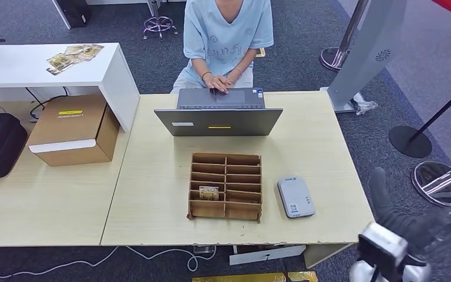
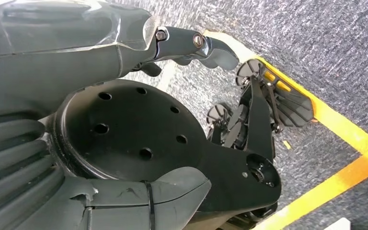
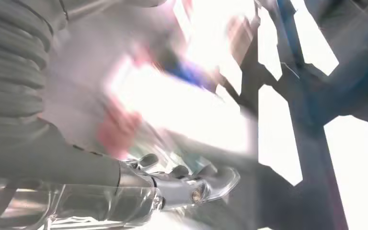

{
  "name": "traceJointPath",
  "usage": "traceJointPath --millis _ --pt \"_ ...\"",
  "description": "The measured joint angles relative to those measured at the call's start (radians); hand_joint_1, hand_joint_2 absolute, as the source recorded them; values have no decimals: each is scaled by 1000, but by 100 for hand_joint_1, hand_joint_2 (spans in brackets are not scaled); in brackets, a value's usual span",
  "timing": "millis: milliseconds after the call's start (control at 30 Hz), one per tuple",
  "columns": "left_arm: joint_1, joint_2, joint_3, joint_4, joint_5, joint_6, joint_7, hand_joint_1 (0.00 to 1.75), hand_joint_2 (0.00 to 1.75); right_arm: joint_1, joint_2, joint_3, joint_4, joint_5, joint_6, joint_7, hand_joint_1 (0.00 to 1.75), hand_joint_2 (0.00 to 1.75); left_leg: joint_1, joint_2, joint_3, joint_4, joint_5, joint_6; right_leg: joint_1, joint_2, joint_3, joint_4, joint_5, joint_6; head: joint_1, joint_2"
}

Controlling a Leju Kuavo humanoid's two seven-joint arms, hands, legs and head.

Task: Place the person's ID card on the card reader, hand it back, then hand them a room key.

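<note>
— Where does the card reader (image 1: pixel 295 197) lie?
— Flat near the desk's (image 1: pixel 152 176) front edge, just beside the wooden rack (image 1: pixel 226 185); a small card (image 1: pixel 208 192) stands in a front slot of that rack; a person (image 1: pixel 226 35) types on the laptop (image 1: pixel 220 111) at the far edge.
— And the hands?
— The right hand (image 1: pixel 390 202) is raised off the desk's front right corner; its wrist view is blurred, so I cannot tell its fingers; the left hand (image 2: pixel 124 43) hangs over carpet, fingers apart, holding nothing.
</note>
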Motion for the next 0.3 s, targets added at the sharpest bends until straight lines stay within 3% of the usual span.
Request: traceJointPath --millis 100,167,300 --pt "7 -1 20 0 23 -16 -7 0 175 44 -48 94 71 -399 251 30 0 175 0 0 0 0 0 0 0 -1 -1 0 0 0 0 0" --pt "10 -1 32 0 34 -22 -6 0 175 63 -76 130 103 -586 399 36 0 175 0 -1 -1 0 0 0 0 -1 -1 0 0 0 0 0" --pt "11 -1 42 0 38 -21 -4 0 175 75 -111 158 146 -715 560 54 0 175 0 -1 -1 0 0 0 0 -1 -1 0 0 0 0 0"
